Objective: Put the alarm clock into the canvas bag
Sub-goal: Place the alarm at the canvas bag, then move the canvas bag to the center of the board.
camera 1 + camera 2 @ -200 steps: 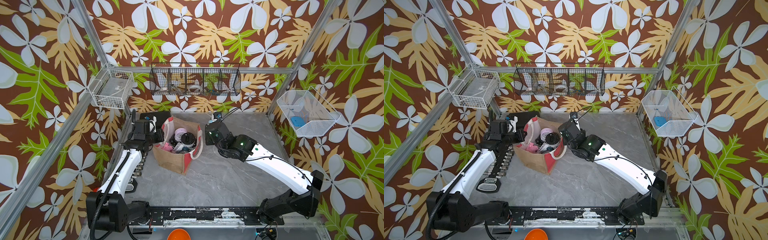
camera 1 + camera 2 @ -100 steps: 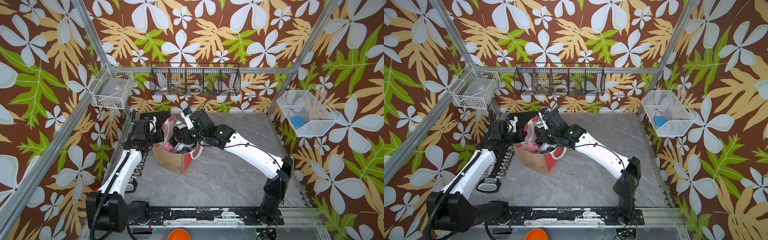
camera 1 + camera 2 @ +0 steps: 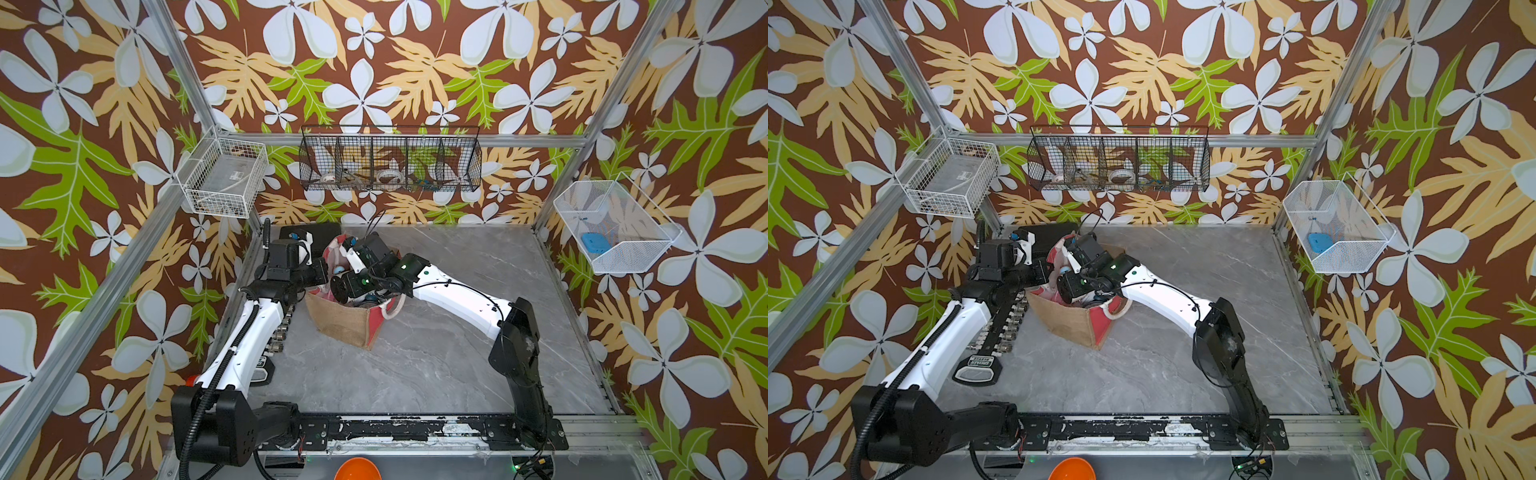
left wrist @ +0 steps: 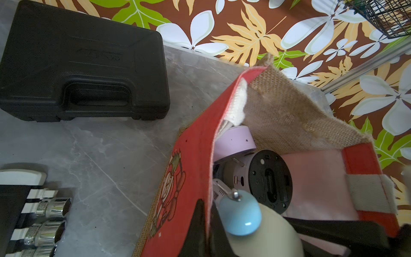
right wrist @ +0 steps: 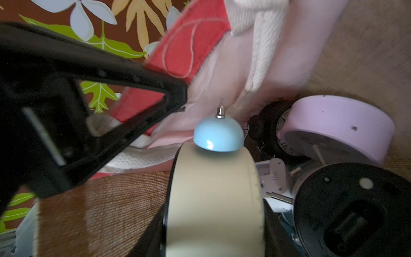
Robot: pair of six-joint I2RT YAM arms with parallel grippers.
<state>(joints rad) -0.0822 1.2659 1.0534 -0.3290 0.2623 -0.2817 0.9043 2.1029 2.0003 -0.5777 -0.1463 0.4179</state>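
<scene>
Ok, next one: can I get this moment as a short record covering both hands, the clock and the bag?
left hand: shut on the red rim of the boxy red-and-burlap canvas bag
right hand: shut on the cream round alarm clock with a pale blue bell
clock position: in the bag's mouth, not yet released
already inside: lilac round clock; white clock with black back
beside bag: flat black plastic case on the grey marble table

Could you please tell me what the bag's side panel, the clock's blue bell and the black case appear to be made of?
Bag side panel: coarse tan burlap, open weave visible, matte.
Blue bell: probably painted metal, glossy with a sharp highlight.
Black case: moulded plastic, matte, with a formed handle recess.
</scene>
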